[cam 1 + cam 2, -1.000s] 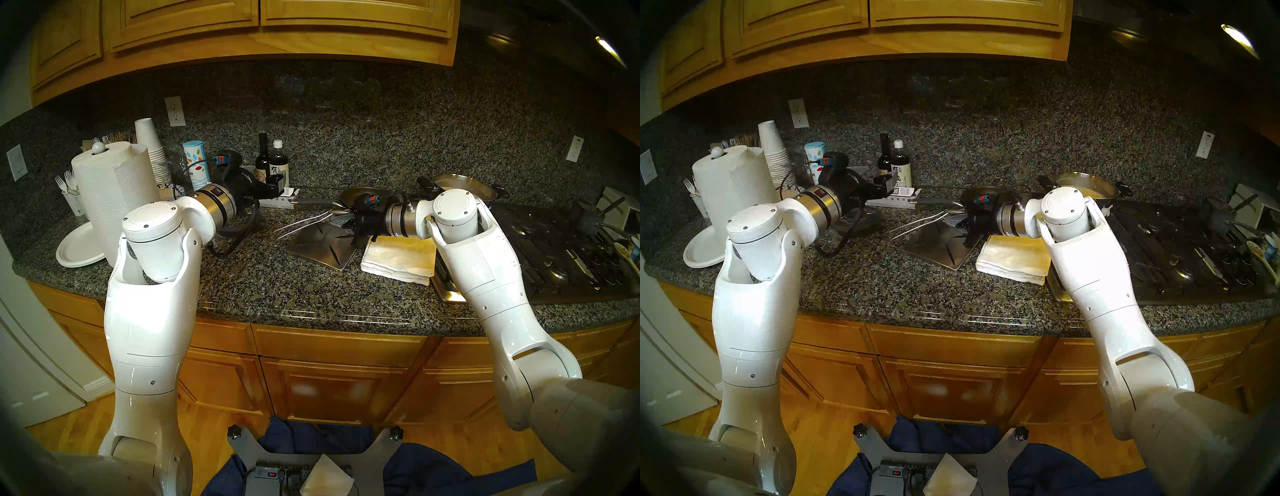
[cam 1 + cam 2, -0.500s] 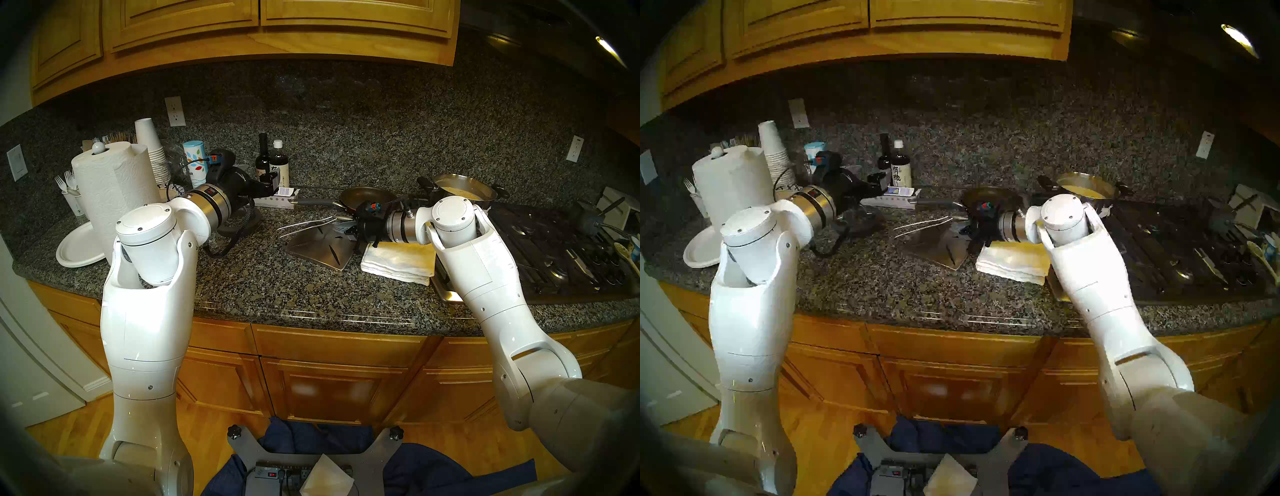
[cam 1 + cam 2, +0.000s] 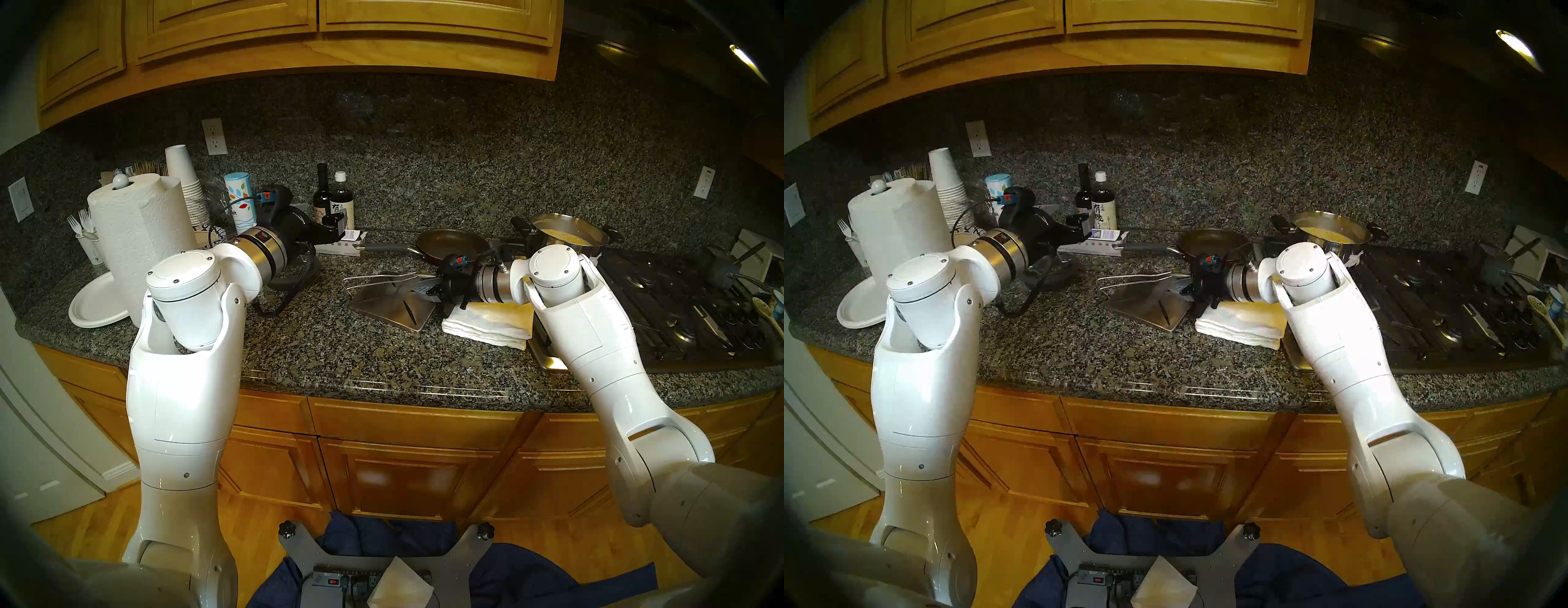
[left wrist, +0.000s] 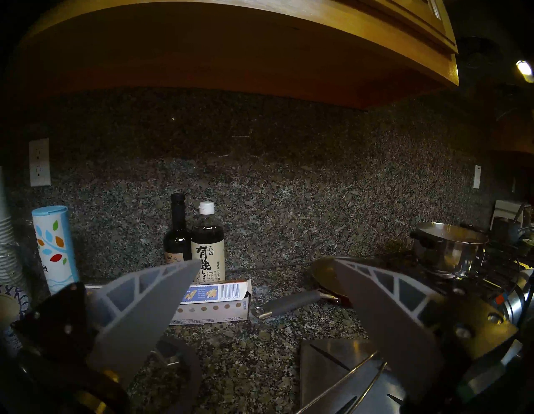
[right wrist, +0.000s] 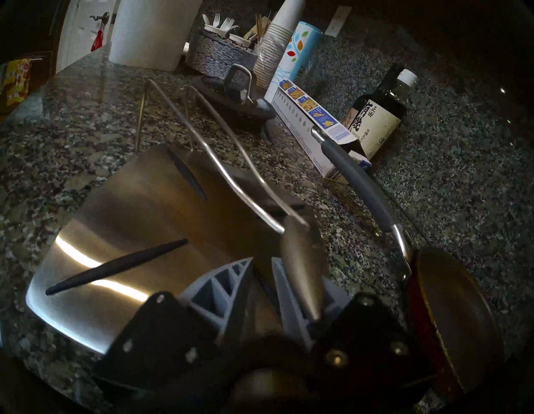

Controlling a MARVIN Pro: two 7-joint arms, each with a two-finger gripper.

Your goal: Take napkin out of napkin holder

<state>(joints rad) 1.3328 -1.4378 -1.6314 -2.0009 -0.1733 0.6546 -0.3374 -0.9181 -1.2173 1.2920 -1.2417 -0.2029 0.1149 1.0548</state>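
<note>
The napkin holder [image 3: 390, 306] is a square steel plate with dark slits, lying mid-counter; it is also in the right wrist view [image 5: 121, 231] and the left wrist view [image 4: 329, 364]. Its wire arm [image 3: 377, 279] lies low over the plate. My right gripper [image 3: 429, 290] is shut on the arm's leaf-shaped tip [image 5: 300, 269]. The napkin [image 3: 488, 323], a thick white stack, lies on the counter just right of the plate, partly under my right wrist. My left gripper [image 4: 260, 266] hangs open and empty, back left of the plate.
A frying pan [image 3: 452, 243] with a grey handle sits right behind the holder, beside a steel pot [image 3: 568, 231] on the stove [image 3: 679, 305]. Two bottles [image 3: 334, 204], a long box [image 3: 339, 247], a paper towel roll [image 3: 140, 237], cups and a paper plate [image 3: 97, 302] crowd the left.
My right gripper has come down and slightly right, bringing the wire arm from a raised tilt to nearly flat over the plate. The left arm only shifted a little.
</note>
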